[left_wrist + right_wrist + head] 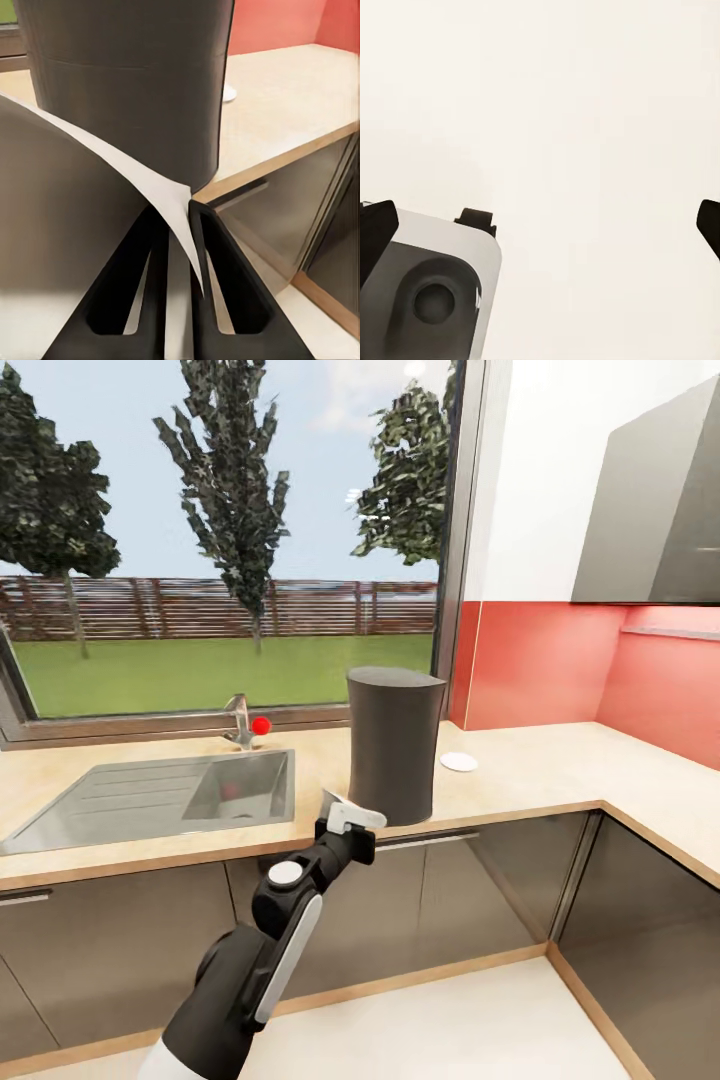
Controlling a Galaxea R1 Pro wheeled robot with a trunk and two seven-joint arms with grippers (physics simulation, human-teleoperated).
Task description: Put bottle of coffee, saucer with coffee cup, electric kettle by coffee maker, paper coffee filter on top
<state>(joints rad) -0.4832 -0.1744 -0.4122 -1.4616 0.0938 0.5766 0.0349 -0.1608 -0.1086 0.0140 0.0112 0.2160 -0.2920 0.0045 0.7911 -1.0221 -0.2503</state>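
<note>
I hold the left hand (pixel 180 225) clamped on the paper coffee filter (pixel 127 161), just in front of the coffee maker (pixel 393 745), which stands on the counter (pixel 520 770) right of the sink (pixel 150 795). The saucer (pixel 459 762) lies just beside the maker. I see the right hand (pixel 547 217) with its fingers wide apart over a pale surface.

The long pale beige wood-look surface (pixel 520 760) runs under the window and turns at the corner. A steel sink (pixel 150 795) is set into it. The tall charcoal-grey coffee maker (pixel 393 745) stands near its front edge, and a small flat round white saucer (pixel 459 762) lies just beside it.
</note>
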